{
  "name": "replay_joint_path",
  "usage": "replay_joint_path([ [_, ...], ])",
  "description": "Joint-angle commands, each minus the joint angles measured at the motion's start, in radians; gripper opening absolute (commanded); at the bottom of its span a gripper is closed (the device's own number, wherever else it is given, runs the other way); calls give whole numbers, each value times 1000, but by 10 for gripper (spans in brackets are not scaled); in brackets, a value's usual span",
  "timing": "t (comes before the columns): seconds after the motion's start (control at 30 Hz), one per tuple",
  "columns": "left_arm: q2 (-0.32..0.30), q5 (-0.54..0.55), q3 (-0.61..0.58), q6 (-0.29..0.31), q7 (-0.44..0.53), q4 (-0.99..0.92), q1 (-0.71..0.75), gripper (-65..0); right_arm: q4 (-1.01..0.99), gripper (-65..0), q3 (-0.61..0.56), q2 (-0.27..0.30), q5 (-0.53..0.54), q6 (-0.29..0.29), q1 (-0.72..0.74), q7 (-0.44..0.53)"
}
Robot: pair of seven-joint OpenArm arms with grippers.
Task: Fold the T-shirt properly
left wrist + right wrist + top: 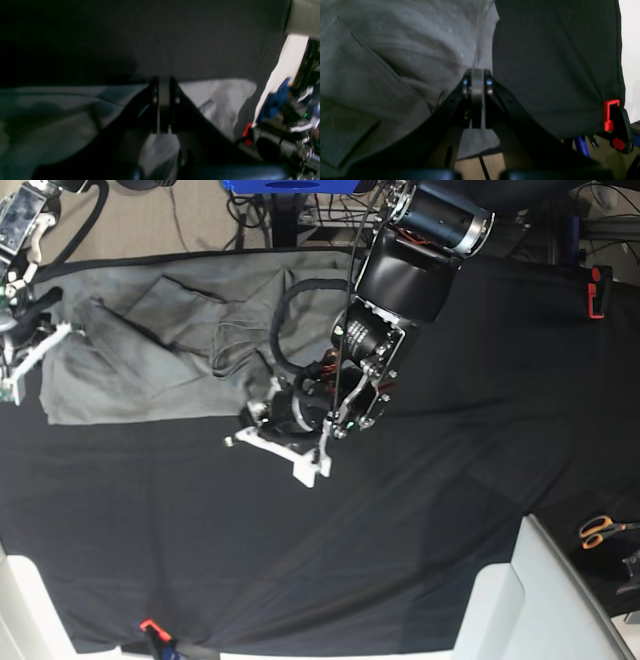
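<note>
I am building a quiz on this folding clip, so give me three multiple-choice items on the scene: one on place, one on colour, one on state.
1. Where on the table cloth does the T-shirt lie in the base view?
A. upper left
B. lower right
C. dead centre

2. What colour is the T-shirt?
A. red
B. light grey
C. blue

3. How do the jaws of the left gripper and the right gripper stand?
A. both wide open
B. one open, one shut
C. both shut

Answers: 1 A, the shirt is bunched near the upper left edge. 2 B, grey cloth against black. 3 C, each wrist view shows the fingers pressed together.
</note>
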State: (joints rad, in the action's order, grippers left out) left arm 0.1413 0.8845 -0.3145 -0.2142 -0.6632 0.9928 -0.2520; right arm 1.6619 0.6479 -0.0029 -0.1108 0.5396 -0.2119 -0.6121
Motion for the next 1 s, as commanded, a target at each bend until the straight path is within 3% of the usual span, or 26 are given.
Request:
replay_joint_path([
  [0.0, 14, 61, -15, 3, 7, 71, -25, -650, 7, -641, 2, 11, 6, -3, 10, 19],
  [0.13, -64, 152, -27, -276, -111, 274, 59, -650, 7, -641, 2, 13, 6, -3, 10, 18],
  [0.27, -162, 161, -93, -383, -218, 449, 104, -650, 7, -641, 2, 13, 6, -3, 10, 18],
  [0.5, -259, 161, -142, -393, -435, 469, 85, -650, 10, -642, 2, 13, 6, -3, 9, 18],
  [0.77, -292, 154, -254, -402, -439, 424, 73, -650, 7, -642, 3, 13, 6, -3, 2, 18],
  [0.87, -299, 154, -255, -484, -439, 427, 85, -650, 7, -642, 3, 13, 6, -3, 2, 18],
  [0.97, -302, 154, -255, -484, -439, 429, 93, -650, 7, -642, 3, 13, 6, -3, 2, 18],
])
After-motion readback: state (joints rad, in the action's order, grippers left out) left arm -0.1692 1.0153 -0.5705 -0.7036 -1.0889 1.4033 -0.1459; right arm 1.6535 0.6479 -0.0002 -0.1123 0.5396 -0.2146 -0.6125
